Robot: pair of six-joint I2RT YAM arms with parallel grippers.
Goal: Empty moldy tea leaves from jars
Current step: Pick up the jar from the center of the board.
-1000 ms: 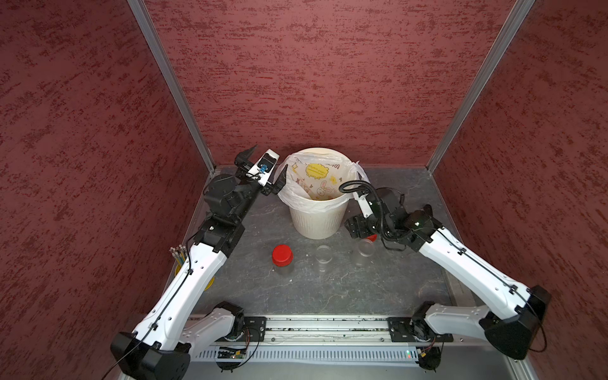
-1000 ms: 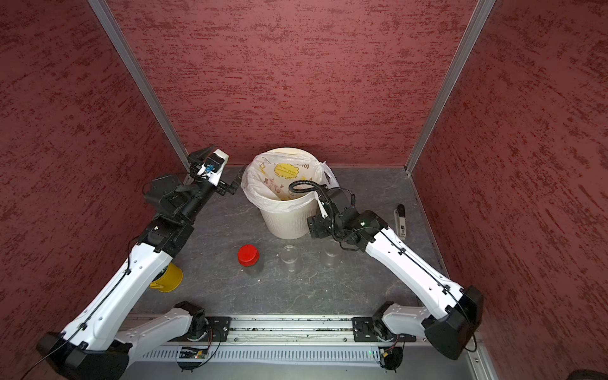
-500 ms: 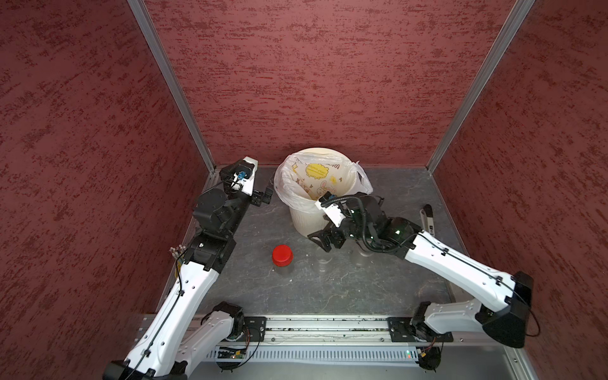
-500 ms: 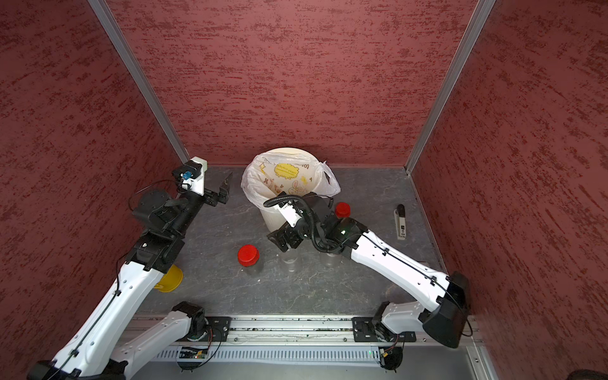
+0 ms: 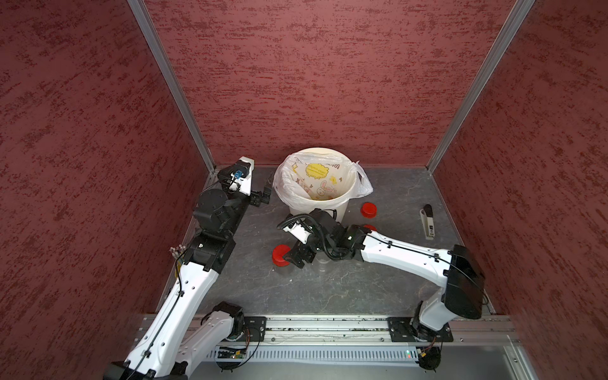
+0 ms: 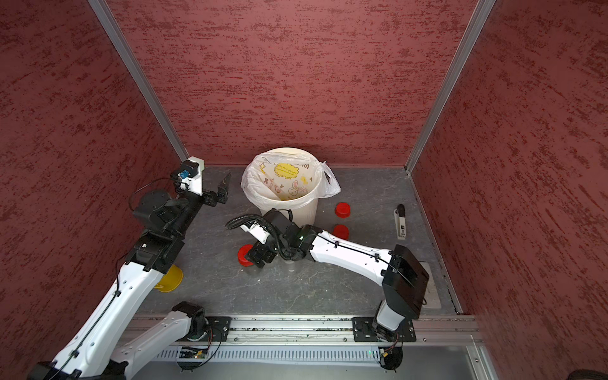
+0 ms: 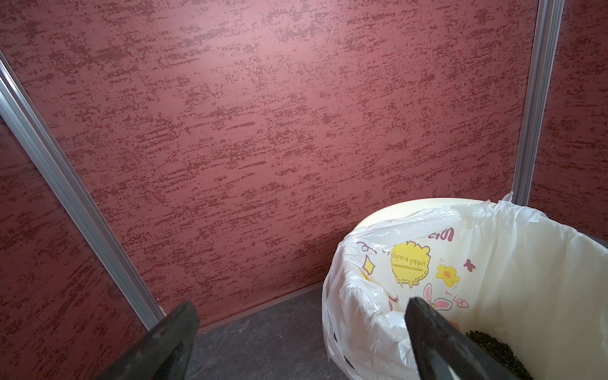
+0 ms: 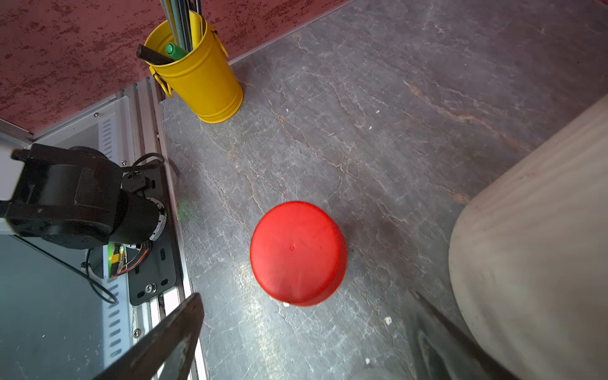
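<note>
Jar (image 8: 296,253) (red-capped) stands just beside right claw (image 5: 292,259), wide and empty; left claw (image 7: 301,304) likewise.

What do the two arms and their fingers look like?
The left arm and right arm have white shells, black joints and thin black cables clipped along them. Each wrist carries a white camera mount. The fingers are dark, flat and tapered.

Bag-lined bin (image 5: 340,205), yellow pencil cup (image 8: 200,82), stapler (image 5: 427,222)

Capped jar (image 8: 297,253) — walls and contents out of sight from above; bin (image 8: 533,246) blurred, edge-cropped
</note>
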